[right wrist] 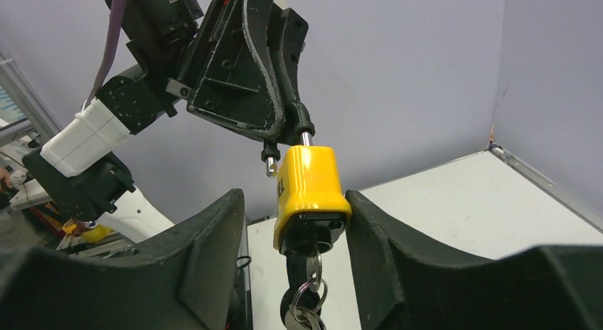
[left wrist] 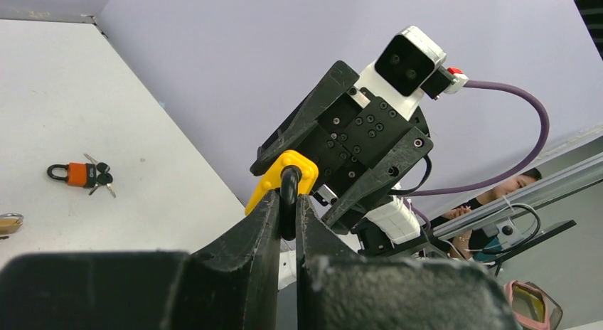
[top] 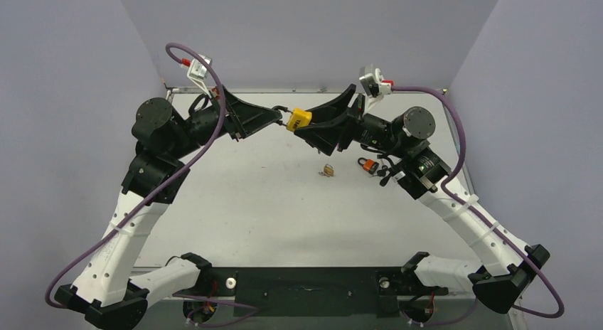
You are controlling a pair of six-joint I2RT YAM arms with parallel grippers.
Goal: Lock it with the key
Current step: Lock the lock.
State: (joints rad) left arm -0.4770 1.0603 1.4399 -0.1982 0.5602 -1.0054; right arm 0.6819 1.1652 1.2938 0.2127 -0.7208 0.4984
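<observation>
While I watch from the remote console, the pale surface (top: 270, 216) lies well below both sets of jaws, which meet in mid-air above its far side.

Left arm (top: 153, 173): it reaches inward from the left. Its jaws are pressed together on the black shackle (left wrist: 289, 195) of the yellow padlock (top: 299, 119), with only the shackle's bar between them.

Right arm (top: 427, 170): it reaches inward from the right and faces the left jaws tip to tip. Its jaws stand apart and straddle the padlock's yellow body. In the right wrist view one finger (right wrist: 398, 259) touches the body's edge, while the other finger (right wrist: 206, 252) is separated from it by a visible gap, so I read no full clamp here.

Yellow padlock: it hangs off the surface between the two sets of jaws, with the shackle end toward the left jaws and the keyhole end inside the right jaws. One shackle leg enters the body. The other leg ends just beside the body, unseated.

Orange padlock (top: 367, 166): it lies on the surface beneath the right jaws with keys attached, near the right arm's forearm.

Small brass object (top: 328, 171): it lies on the surface below the right jaws, near the orange padlock. I cannot identify it.

Key (right wrist: 313, 262): it sits in the yellow padlock's keyhole between the right fingers, and a key ring (right wrist: 306, 312) hangs from it.
</observation>
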